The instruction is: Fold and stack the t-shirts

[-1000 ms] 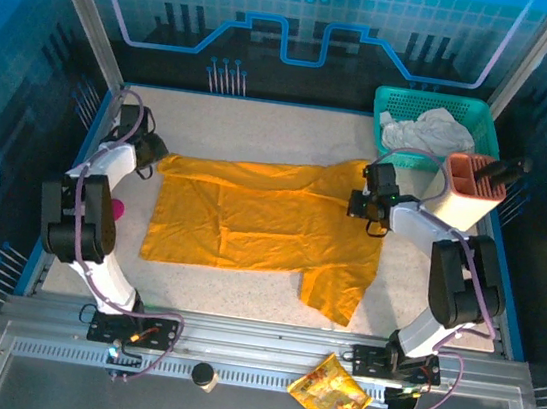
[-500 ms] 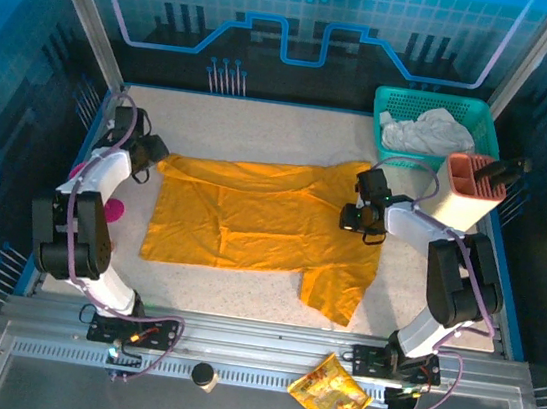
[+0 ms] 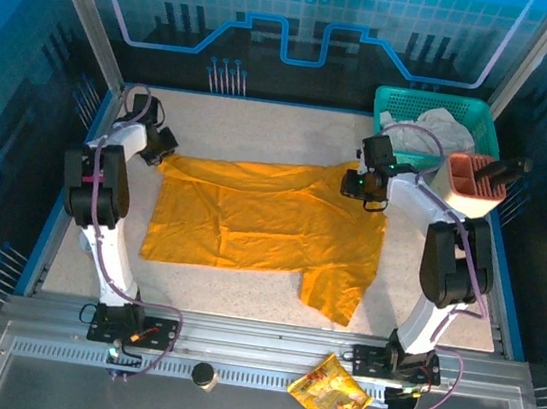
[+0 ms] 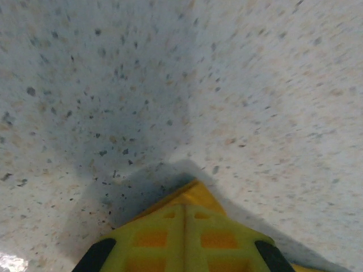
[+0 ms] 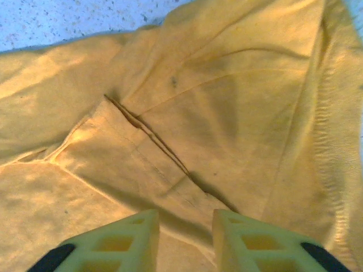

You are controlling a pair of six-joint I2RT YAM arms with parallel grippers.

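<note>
Speckled pale counter (image 3: 263, 128) with a blue border, and 1 big orange-yellow t-shirt (image 3: 262, 218) is spread across its middle, lying flat with a few creases. The straight hem faces left. 1 sleeve reaches toward the far right, the other flops toward the near edge. Over in the far right corner, 1 teal basket (image 3: 478, 121) sits on the counter with white cloth (image 3: 425, 129) heaped inside. Just in front of it, by the right edge, 1 salmon-coloured holder (image 3: 461, 199) stands upright. Bare speckled surface shows all round the shirt.
</note>
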